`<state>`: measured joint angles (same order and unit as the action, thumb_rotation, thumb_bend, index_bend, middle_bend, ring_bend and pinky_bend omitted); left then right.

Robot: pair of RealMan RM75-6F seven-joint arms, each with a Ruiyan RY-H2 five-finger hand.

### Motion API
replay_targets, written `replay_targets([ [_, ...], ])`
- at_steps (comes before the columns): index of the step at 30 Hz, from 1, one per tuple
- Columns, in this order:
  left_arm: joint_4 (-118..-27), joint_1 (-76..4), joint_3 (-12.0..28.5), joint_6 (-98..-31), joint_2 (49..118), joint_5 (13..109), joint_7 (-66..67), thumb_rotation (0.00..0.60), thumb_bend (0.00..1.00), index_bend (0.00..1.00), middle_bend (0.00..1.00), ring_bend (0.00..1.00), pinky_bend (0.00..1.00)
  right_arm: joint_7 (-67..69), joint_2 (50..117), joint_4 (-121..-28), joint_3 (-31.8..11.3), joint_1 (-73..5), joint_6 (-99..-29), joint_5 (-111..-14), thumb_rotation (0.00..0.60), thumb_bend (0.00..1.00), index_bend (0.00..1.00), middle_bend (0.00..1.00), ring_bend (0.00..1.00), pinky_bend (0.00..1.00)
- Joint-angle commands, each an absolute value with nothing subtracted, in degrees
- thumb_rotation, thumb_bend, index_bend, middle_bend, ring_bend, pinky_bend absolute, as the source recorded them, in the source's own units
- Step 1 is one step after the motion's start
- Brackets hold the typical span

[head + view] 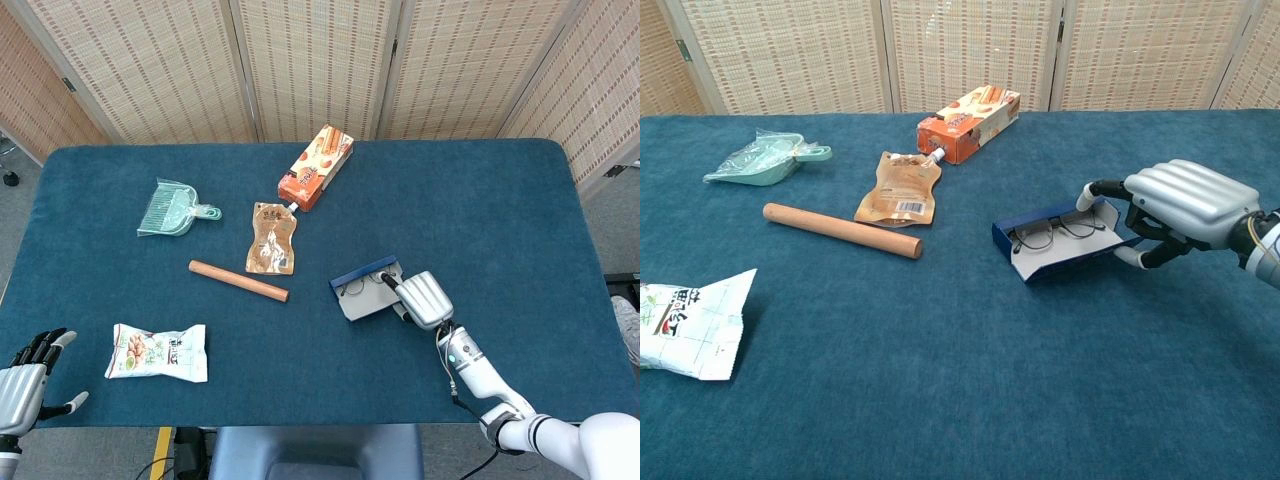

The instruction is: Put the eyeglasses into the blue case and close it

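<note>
The blue case [358, 276] [1012, 235] lies right of the table's middle. Its grey-lined lid [1072, 252] is tilted partly up. The eyeglasses [359, 286] [1053, 230] lie folded inside it along the blue back wall. My right hand [425, 298] [1185, 200] holds the case from the right. Its fingers reach over the far edge and its thumb sits under the lid's free edge. Over the table's near left corner, my left hand [25, 385] hangs with fingers spread and nothing in it. It shows only in the head view.
A wooden rod [238, 280] [840, 230] lies left of the case. A brown pouch [271, 240] and an orange carton [316, 166] are behind it. A green dustpan [172, 210] sits far left, and a snack bag [158, 352] near the front left edge.
</note>
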<state>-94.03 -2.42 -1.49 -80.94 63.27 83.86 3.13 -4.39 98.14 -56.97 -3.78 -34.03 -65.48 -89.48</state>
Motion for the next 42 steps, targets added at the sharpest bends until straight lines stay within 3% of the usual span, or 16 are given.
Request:
replay_targets([
  [1, -94.1, -2.4, -1.5, -80.8, 63.2, 83.7, 3.2, 0.600, 0.20, 0.18, 0.13, 0.10, 0.22, -4.0, 98.2, -57.7, -3.4, -34.5, -65.3, -90.1, 0.600, 0.38, 0.29, 0.95, 1.00, 1.00],
  [8, -94.3, -2.3, -1.5, -80.8, 63.1, 83.6, 3.3, 0.600, 0.20, 0.18, 0.13, 0.10, 0.22, -4.1, 98.5, -57.5, -2.7, -34.8, -64.8, -90.6, 0.600, 0.39, 0.53, 0.96, 1.00, 1.00],
  [17, -94.2, -2.5, -1.4, -80.8, 63.2, 83.8, 3.2, 0.600, 0.20, 0.18, 0.13, 0.10, 0.22, -3.6, 97.7, -58.5, -2.0, -34.2, -66.3, -91.1, 0.600, 0.50, 0.62, 0.97, 1.00, 1.00],
  [30, -94.8, -3.5, -1.2, -80.1, 63.7, 84.5, 3.8, 0.600, 0.20, 0.18, 0.13, 0.10, 0.22, -6.7, 87.7, -70.9, 0.2, -31.0, -69.1, -92.1, 0.600, 0.51, 0.64, 0.97, 1.00, 1.00],
  [42, -96.1, -3.4, -1.4, -80.3, 62.7, 84.3, 3.9, 0.600, 0.20, 0.18, 0.13, 0.10, 0.22, -11.9, 89.6, -71.7, -3.8, -35.6, -61.5, -88.1, 0.600, 0.51, 0.64, 0.97, 1.00, 1.00],
])
